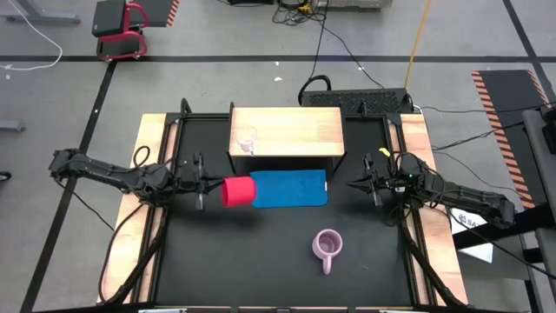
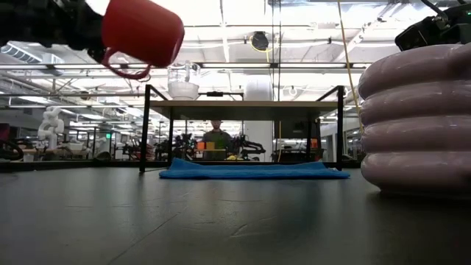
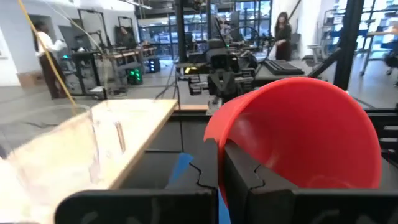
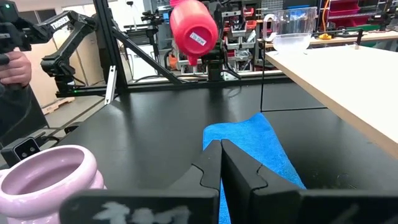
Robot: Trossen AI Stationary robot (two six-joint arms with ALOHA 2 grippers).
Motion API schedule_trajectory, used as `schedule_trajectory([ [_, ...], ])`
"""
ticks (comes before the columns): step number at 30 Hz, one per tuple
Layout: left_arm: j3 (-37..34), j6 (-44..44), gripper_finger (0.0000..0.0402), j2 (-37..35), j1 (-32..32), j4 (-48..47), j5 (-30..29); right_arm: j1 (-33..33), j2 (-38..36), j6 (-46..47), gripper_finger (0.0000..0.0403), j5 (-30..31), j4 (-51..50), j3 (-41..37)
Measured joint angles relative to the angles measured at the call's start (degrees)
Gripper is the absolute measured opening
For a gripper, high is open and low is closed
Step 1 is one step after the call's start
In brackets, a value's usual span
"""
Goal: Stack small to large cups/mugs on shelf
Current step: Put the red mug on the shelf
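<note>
From where I stand, the left gripper (image 1: 206,185) hangs above the black matte tabletop (image 1: 261,252) at the left end of the flat blue cloth mat (image 1: 291,189). Its dark fingers are pinched narrowly on the rim of a smooth, glossy red mug (image 1: 237,192), which is lifted clear of the table and tipped on its side, mouth toward the gripper and base toward the right. In the low view its looped handle hangs beneath the body.

Just behind it stands the shelf (image 1: 287,132), a pale wooden rectangular board with visible grain, carried on thin, open black metal legs. The mat lies partly beneath its front edge. On the board's left part sits a small clear glass cup (image 1: 247,141) with a handle, upright and see-through.

Nearer the front of the table, right of centre and well apart from the mat, a lilac mug (image 1: 327,247) stands upright. Its wall is built of rounded, stacked ribs with a soft sheen, and its handle points to the table's front edge.

Farther right, the right gripper (image 1: 356,183) waits just off the mat's right end, its fingers pressed together on nothing.
</note>
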Motion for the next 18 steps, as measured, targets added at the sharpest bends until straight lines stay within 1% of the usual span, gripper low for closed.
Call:
schedule_trajectory([
  [6,5.1,1.5,0.0004,4.8,3.0,1.0,1.6,0.0,0.0,0.0,0.0,0.0,0.4,0.0],
  [9,8.5,4.0,0.0004,7.6,4.4,1.0,3.8,0.0,0.0,0.0,0.0,0.0,0.4,0.0],
  [12,12.4,4.5,0.0004,10.9,6.1,0.9,5.5,0.0,0.0,0.0,0.0,0.0,0.5,0.0],
  [18,20.7,4.6,0.0004,18.1,10.7,-3.0,7.2,0.0,0.0,0.0,0.0,0.0,0.5,0.0],
])
